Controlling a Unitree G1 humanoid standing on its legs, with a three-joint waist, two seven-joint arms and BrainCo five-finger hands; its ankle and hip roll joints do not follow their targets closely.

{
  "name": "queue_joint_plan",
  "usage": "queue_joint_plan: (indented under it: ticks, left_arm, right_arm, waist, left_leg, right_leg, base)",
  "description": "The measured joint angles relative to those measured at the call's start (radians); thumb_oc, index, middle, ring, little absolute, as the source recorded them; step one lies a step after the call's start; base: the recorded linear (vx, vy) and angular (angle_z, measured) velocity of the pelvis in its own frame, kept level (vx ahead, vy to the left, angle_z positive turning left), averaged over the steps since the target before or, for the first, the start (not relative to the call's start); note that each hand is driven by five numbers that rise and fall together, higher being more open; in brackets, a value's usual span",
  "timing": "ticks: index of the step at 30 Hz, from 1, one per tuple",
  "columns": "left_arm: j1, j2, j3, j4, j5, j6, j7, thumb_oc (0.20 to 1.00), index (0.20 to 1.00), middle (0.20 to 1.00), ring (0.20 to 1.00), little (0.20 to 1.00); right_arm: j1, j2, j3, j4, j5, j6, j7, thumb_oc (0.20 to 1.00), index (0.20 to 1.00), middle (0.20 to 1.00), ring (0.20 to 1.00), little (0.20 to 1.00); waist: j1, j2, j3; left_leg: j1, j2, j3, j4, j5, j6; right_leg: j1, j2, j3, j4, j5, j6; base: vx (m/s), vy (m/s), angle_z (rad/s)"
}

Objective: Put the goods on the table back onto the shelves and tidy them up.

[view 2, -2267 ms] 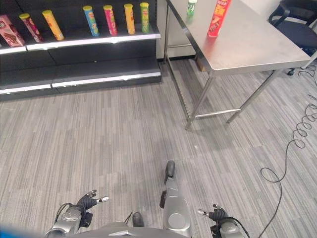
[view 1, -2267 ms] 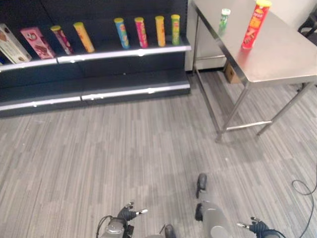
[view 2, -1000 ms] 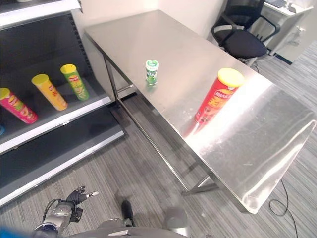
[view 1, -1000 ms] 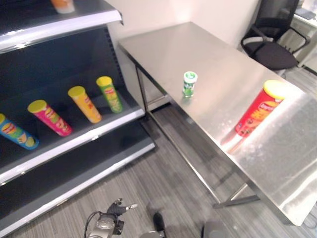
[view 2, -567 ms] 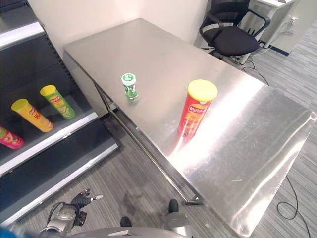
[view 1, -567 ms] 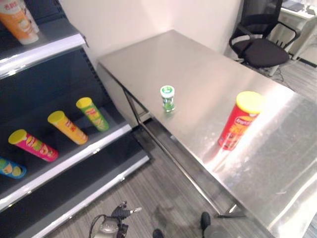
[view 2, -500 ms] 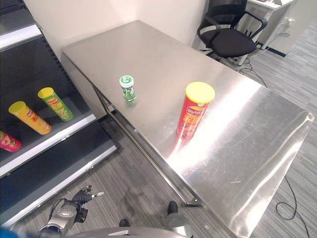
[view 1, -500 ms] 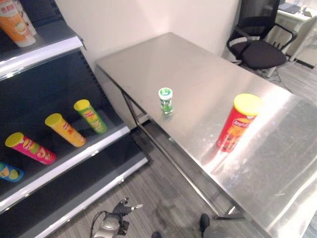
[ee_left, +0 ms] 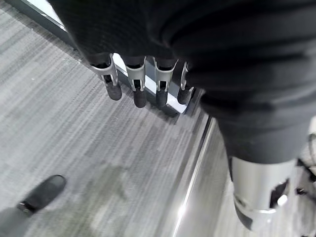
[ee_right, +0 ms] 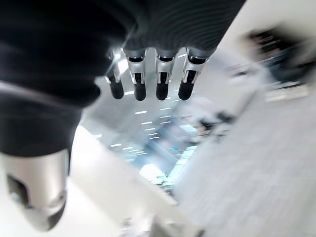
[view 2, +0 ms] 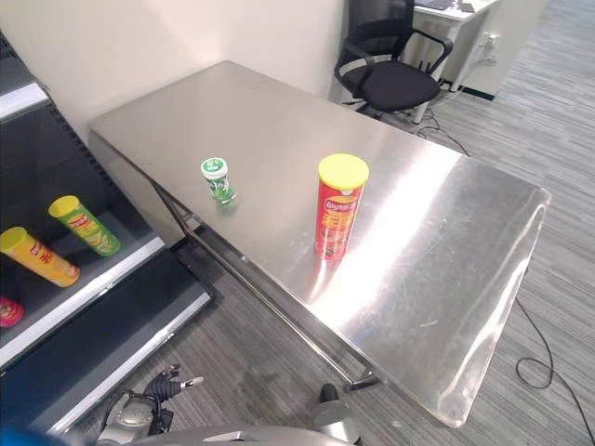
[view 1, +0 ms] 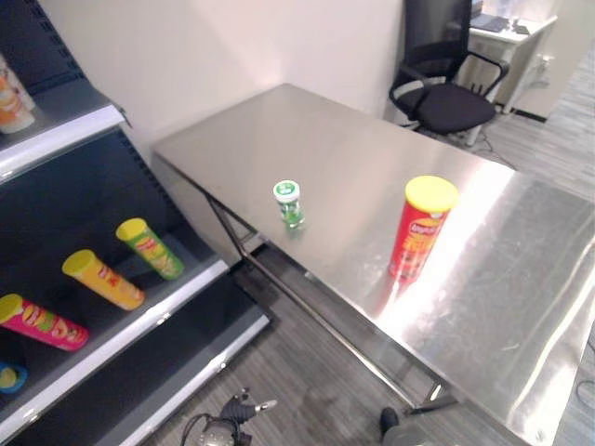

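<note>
A tall red crisp can with a yellow lid stands upright on the steel table, near its middle. A small green bottle with a white and green cap stands closer to the table's left edge, apart from the can. My left hand hangs low over the floor, in front of the table and well short of it. Its fingers are straight and hold nothing. In the right wrist view my right hand also has straight fingers and is empty.
Dark shelves stand left of the table, with a green can, a yellow can and a pink can standing on one board. A black office chair stands behind the table. Grey carpet lies between me and the table.
The camera has swung from the shelves and floor toward the table, which now takes up the middle. Can and bottle keep their places on the table. My left hand stays low.
</note>
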Motion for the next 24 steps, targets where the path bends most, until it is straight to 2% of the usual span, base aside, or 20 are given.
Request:
queue_joint_plan:
  ticks: [1, 3, 5, 8, 10, 13, 19, 24]
  left_arm:
    - [0.021, -0.001, 0.003, -0.021, 0.000, 0.000, -0.007, 1.000, 1.000, 1.000, 1.000, 1.000]
    - [0.035, -0.002, -0.004, -0.025, 0.000, -0.003, -0.017, 1.000, 1.000, 1.000, 1.000, 1.000]
    - [0.043, 0.000, -0.004, -0.027, 0.000, -0.005, -0.028, 1.000, 1.000, 1.000, 1.000, 1.000]
    - [0.051, 0.007, -0.021, -0.034, 0.000, -0.006, -0.045, 1.000, 1.000, 1.000, 1.000, 1.000]
    - [0.049, 0.008, -0.021, -0.036, -0.001, -0.007, -0.050, 1.000, 1.000, 1.000, 1.000, 1.000]
    - [0.045, 0.014, -0.023, -0.036, -0.002, -0.006, -0.061, 1.000, 1.000, 1.000, 1.000, 1.000]
    - [0.058, 0.017, -0.014, -0.035, -0.002, -0.008, -0.078, 1.000, 1.000, 1.000, 1.000, 1.000]
    - [0.063, 0.016, -0.003, -0.034, -0.002, -0.009, -0.081, 1.000, 1.000, 1.000, 1.000, 1.000]
  right_arm:
    - [-0.038, -0.014, 0.017, -0.071, -0.001, -0.002, 0.020, 1.000, 1.000, 1.000, 1.000, 1.000]
    - [-0.069, -0.052, 0.075, -0.110, -0.010, -0.051, 0.061, 1.000, 1.000, 1.000, 1.000, 1.000]
    - [-0.086, -0.111, 0.175, -0.132, -0.012, -0.051, 0.138, 1.000, 1.000, 1.000, 1.000, 1.000]
    - [-0.145, -0.172, 0.343, -0.098, -0.010, -0.048, 0.232, 1.000, 1.000, 1.000, 1.000, 1.000]
    - [-0.164, -0.170, 0.408, -0.094, -0.007, -0.043, 0.286, 1.000, 1.000, 1.000, 1.000, 1.000]
    - [-0.206, -0.177, 0.509, -0.095, 0.000, -0.034, 0.365, 1.000, 1.000, 1.000, 1.000, 1.000]
    - [-0.242, -0.179, 0.537, -0.121, 0.036, -0.032, 0.449, 1.000, 1.000, 1.000, 1.000, 1.000]
    - [-0.246, -0.178, 0.537, -0.168, 0.078, -0.030, 0.487, 1.000, 1.000, 1.000, 1.000, 1.000]
  waist:
    - [0.001, 0.002, -0.001]
    - [0.015, 0.001, -0.001]
    - [0.054, -0.004, 0.000]
    - [0.060, -0.006, -0.001]
    - [0.084, -0.012, 0.004]
    - [0.097, -0.018, 0.012]
    - [0.105, -0.017, 0.031]
    - [0.105, -0.001, 0.044]
  left_leg:
    - [0.001, 0.000, 0.001, 0.000, 0.000, 0.000]
    - [0.000, -0.001, -0.004, 0.000, 0.001, 0.001]
    - [-0.004, -0.002, -0.015, 0.000, 0.006, 0.003]
    - [-0.003, -0.002, -0.023, 0.001, 0.007, 0.003]
    - [-0.004, -0.002, -0.027, 0.004, 0.010, 0.001]
    - [-0.003, -0.002, -0.041, 0.001, 0.011, 0.001]
    - [0.001, -0.004, -0.058, 0.001, 0.012, 0.002]
    - [-0.003, -0.004, -0.077, 0.001, 0.015, 0.000]
  right_leg:
    - [-0.001, 0.000, -0.001, 0.000, 0.000, 0.000]
    - [0.001, -0.001, -0.004, -0.002, 0.001, -0.001]
    - [0.003, -0.003, -0.015, 0.002, 0.002, -0.003]
    - [0.007, -0.003, -0.025, 0.002, 0.004, -0.002]
    - [0.008, -0.003, -0.030, 0.002, 0.004, -0.002]
    - [0.020, -0.005, -0.046, -0.001, 0.001, 0.001]
    - [0.036, -0.008, -0.064, -0.002, -0.003, 0.003]
    - [0.042, -0.008, -0.083, -0.002, -0.007, 0.001]
  base:
    - [0.00, -0.010, 0.03]
    - [0.00, -0.018, 0.07]
    - [-0.01, -0.033, 0.14]
    - [0.00, -0.025, 0.11]
    - [0.00, -0.032, 0.07]
    - [0.00, -0.028, 0.12]
    - [0.02, -0.032, 0.10]
    - [0.01, -0.021, 0.11]
